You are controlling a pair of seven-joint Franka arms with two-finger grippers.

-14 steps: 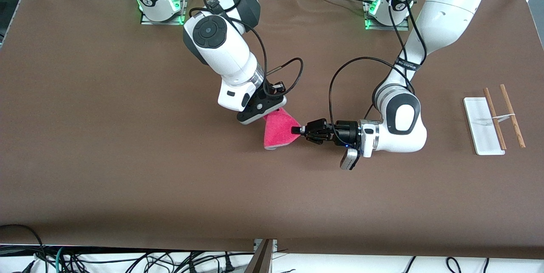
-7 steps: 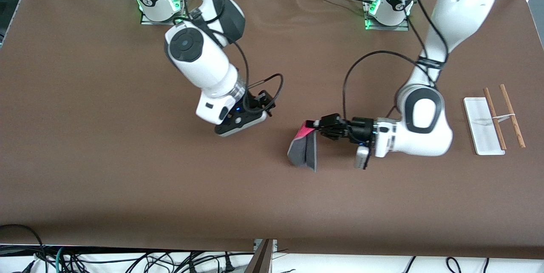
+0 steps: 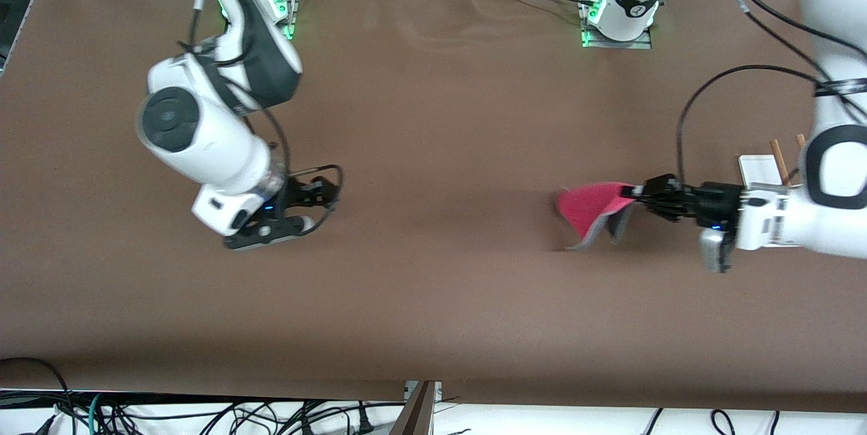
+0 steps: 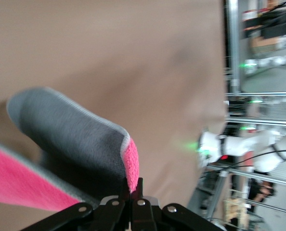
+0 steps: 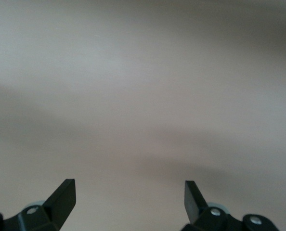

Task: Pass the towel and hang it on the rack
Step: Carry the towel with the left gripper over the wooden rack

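My left gripper is shut on one edge of the towel, which hangs pink-red with a grey backing above the brown table, toward the left arm's end. In the left wrist view the towel fills the foreground, pinched at the gripper. The rack stands by the left arm's end; only part of its white base and two rod tips show past the left arm. My right gripper is open and empty over bare table toward the right arm's end; its wrist view shows only table.
The brown table cover spans the whole view. The arm bases stand along the edge farthest from the front camera. Cables hang below the table's near edge.
The right gripper let go of the towel and drew back toward its own end. The left gripper carried the towel toward the rack, and the cloth swung pink side up.
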